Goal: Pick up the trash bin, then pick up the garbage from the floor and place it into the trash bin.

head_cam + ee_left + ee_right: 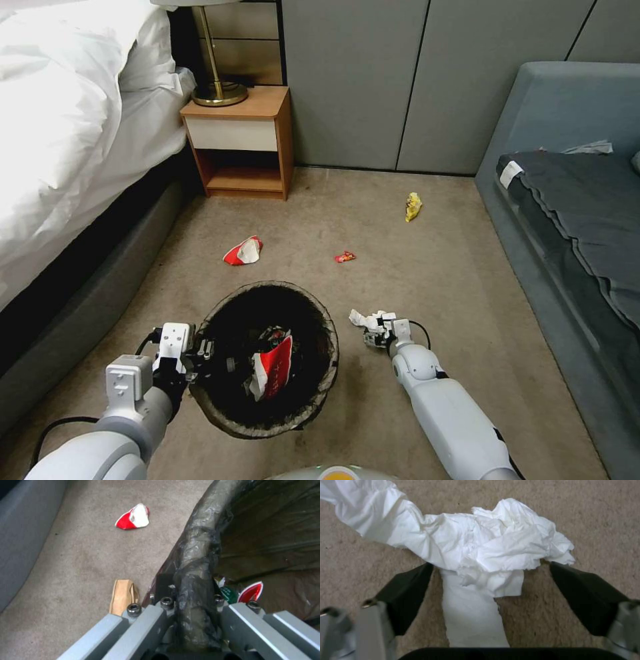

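The trash bin (pixel 325 331), dark-lined, hangs low in front of me with a red-white wrapper (pixel 275 367) inside it. My left gripper (pixel 200 350) is shut on the bin's left rim; in the left wrist view the left gripper (pixel 191 600) clamps the liner-covered rim (pixel 203 530). To the bin's right, my right gripper (pixel 377 331) sits low over a crumpled white tissue (pixel 362 319). In the right wrist view its black fingers (pixel 406 595) stand open on either side of the tissue (pixel 486 547) on the carpet. More garbage lies farther off: a red-white wrapper (pixel 243 251), a small red wrapper (pixel 345 257) and a yellow wrapper (pixel 413 207).
A bed (pixel 67 133) runs along the left, with a wooden nightstand (pixel 240 147) and a lamp (pixel 217 90) at the back. A grey sofa (pixel 567 200) lines the right side. A brown paper piece (pixel 123 596) lies on the carpet beside the bin.
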Motion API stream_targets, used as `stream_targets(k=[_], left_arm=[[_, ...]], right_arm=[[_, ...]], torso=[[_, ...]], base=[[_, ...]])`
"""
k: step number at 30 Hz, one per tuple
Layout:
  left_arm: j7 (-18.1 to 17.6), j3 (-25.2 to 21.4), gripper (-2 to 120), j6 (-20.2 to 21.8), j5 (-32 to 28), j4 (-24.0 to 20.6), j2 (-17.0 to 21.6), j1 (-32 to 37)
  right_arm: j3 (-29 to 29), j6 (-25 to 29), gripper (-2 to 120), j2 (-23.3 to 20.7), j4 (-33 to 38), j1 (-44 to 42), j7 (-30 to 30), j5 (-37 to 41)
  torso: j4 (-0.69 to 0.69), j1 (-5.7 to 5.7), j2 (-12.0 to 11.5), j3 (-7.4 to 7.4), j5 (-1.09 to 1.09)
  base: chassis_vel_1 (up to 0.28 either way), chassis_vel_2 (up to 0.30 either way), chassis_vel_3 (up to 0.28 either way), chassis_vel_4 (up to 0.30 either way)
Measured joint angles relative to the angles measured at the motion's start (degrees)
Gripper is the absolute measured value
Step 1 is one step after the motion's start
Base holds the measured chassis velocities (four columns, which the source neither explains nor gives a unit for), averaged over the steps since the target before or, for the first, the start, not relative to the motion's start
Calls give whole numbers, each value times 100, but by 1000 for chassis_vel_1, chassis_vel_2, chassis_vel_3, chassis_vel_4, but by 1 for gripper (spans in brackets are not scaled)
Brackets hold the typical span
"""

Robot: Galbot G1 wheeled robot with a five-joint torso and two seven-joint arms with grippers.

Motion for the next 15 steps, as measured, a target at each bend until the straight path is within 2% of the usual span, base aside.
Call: stream_targets(k=[2, 5, 7, 9, 11, 14, 15], left_arm=[[0, 0, 2, 0, 2, 0, 2, -2], [16, 0, 2, 0, 7, 0, 3, -9], [23, 2, 2, 0, 11, 0, 3, -11], [55, 8, 2, 0, 29, 0, 4, -18], [61, 10, 2, 0, 31, 0, 4, -20], [72, 13, 2, 0, 36, 0, 10, -24], [72, 13, 2, 0, 36, 0, 10, -24]], right_arm=[[1, 1, 82, -4, 1, -4, -11, 0], [3, 5, 65, -9, 7, -14, -24, 0], [3, 7, 64, -9, 8, -16, -25, 0], [4, 12, 53, -9, 10, -20, -34, -3], [4, 15, 50, -8, 10, -21, -35, -6], [12, 32, 34, -8, 9, -30, -41, -26], [12, 32, 34, -8, 9, -30, -41, -26]], torso=[[0, 0, 0, 0, 0], [0, 0, 0, 0, 0], [0, 0, 0, 0, 0], [0, 0, 0, 0, 0], [0, 0, 0, 0, 0], [0, 0, 0, 0, 0], [0, 0, 0, 0, 0]], base=[[0, 0, 0, 0], [0, 0, 0, 0], [0, 0, 0, 0], [0, 0, 0, 0], [0, 0, 0, 0], [0, 0, 0, 0], [0, 0, 0, 0]])
